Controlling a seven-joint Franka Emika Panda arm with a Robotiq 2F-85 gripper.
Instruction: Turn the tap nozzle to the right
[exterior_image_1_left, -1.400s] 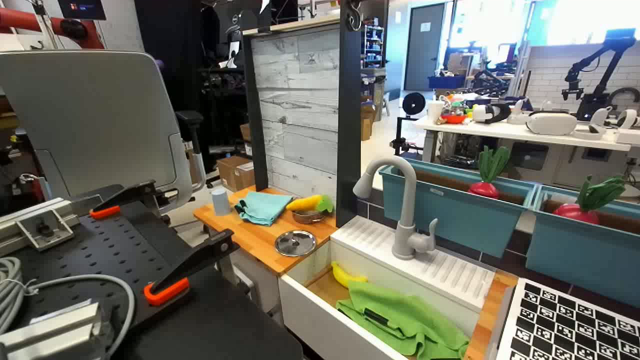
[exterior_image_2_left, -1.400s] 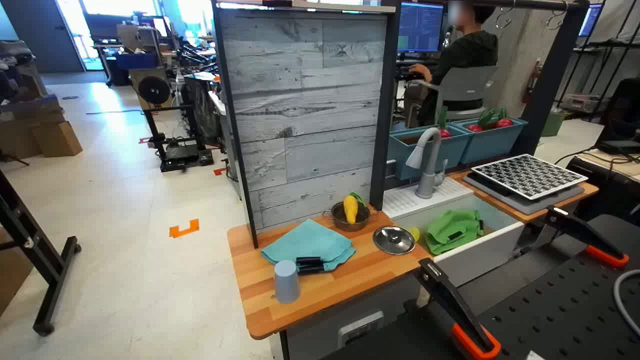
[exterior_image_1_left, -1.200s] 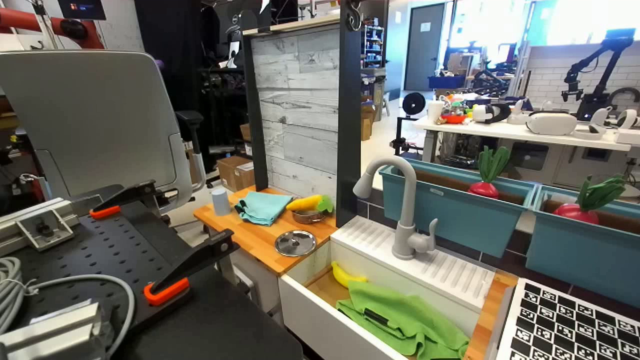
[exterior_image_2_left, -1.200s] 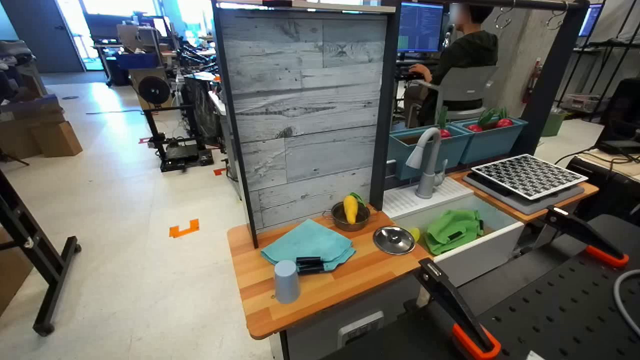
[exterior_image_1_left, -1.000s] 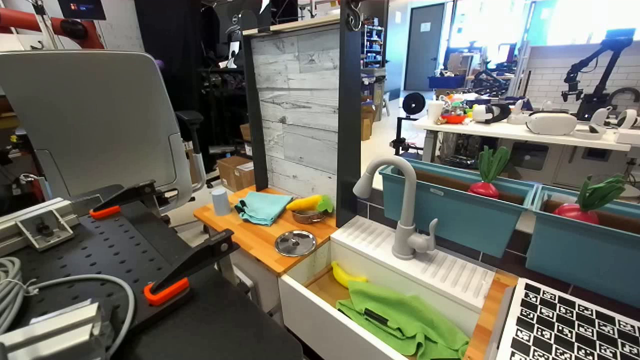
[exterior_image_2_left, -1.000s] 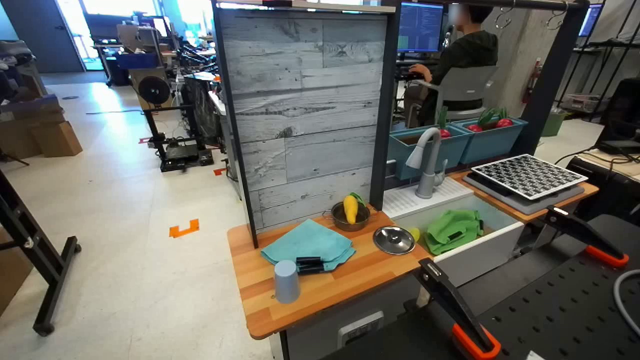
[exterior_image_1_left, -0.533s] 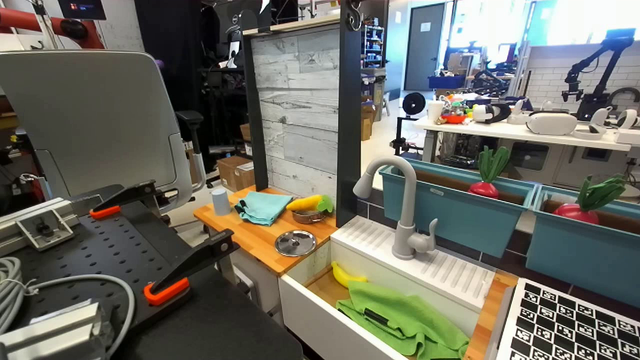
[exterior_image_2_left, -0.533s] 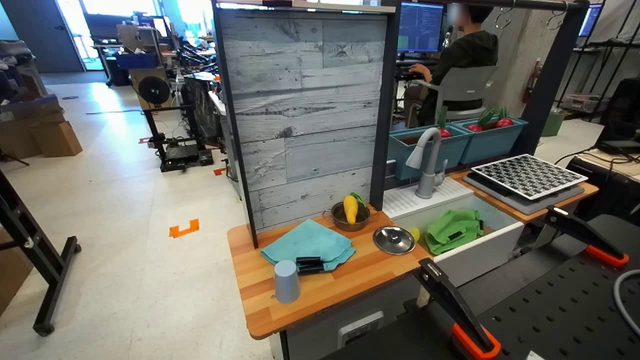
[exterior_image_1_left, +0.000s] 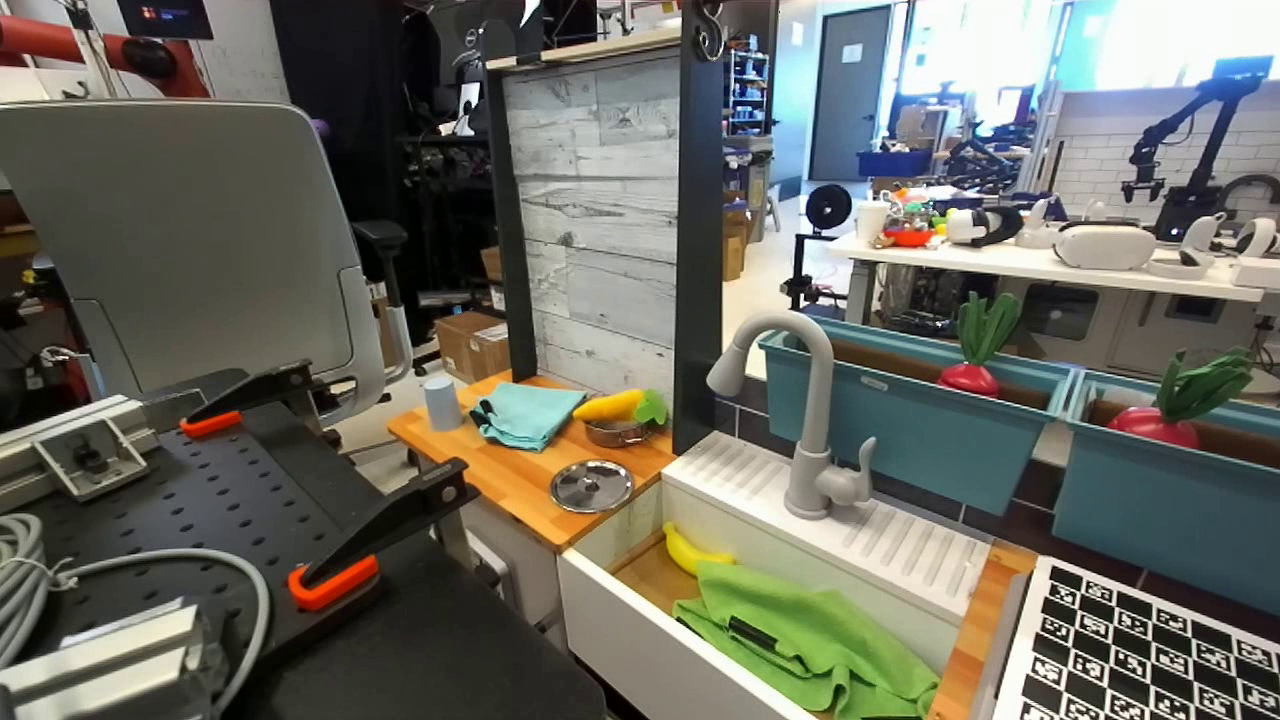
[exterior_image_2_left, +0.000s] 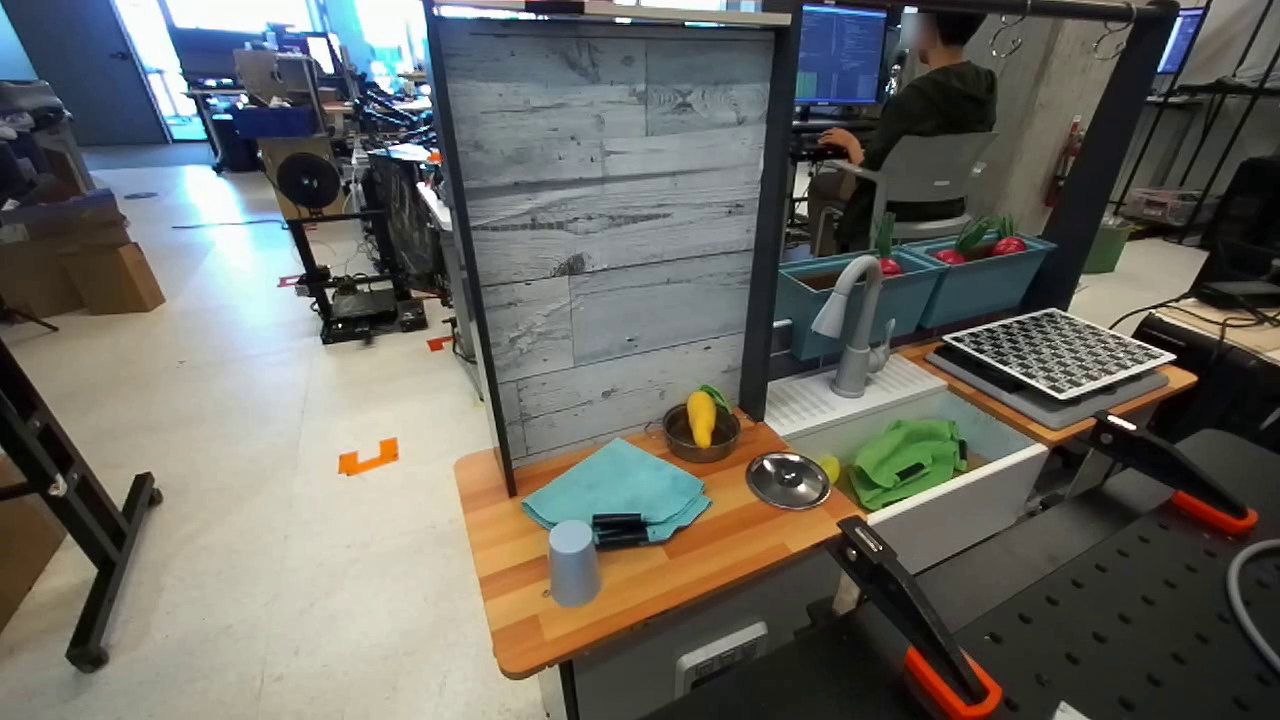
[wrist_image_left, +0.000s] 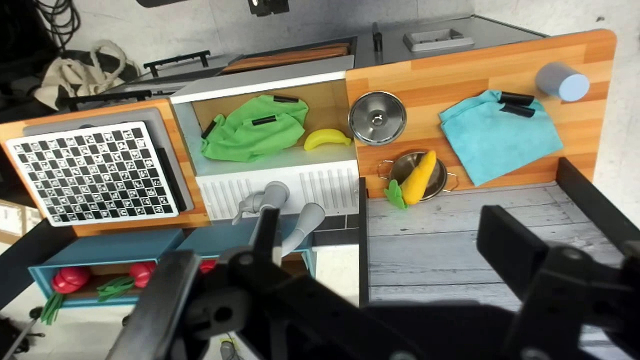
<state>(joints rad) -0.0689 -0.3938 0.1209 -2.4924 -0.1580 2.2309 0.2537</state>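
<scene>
The tap nozzle is a grey matte gooseneck spout. It stands upright on the sink's white ribbed ledge in both exterior views, its head pointing toward the plank panel's side. In the wrist view its head shows beside my left-hand finger, which hides part of the tube. My gripper shows only in the wrist view. Its two black fingers are wide apart with nothing between them. It looks down from above the scene and appears apart from the tap. The arm is out of view in both exterior views.
A grey-white plank panel stands beside the sink. Teal planters sit behind the tap. The sink holds a green cloth and a yellow banana. A pot, lid, blue cloth and cup are on the wooden counter.
</scene>
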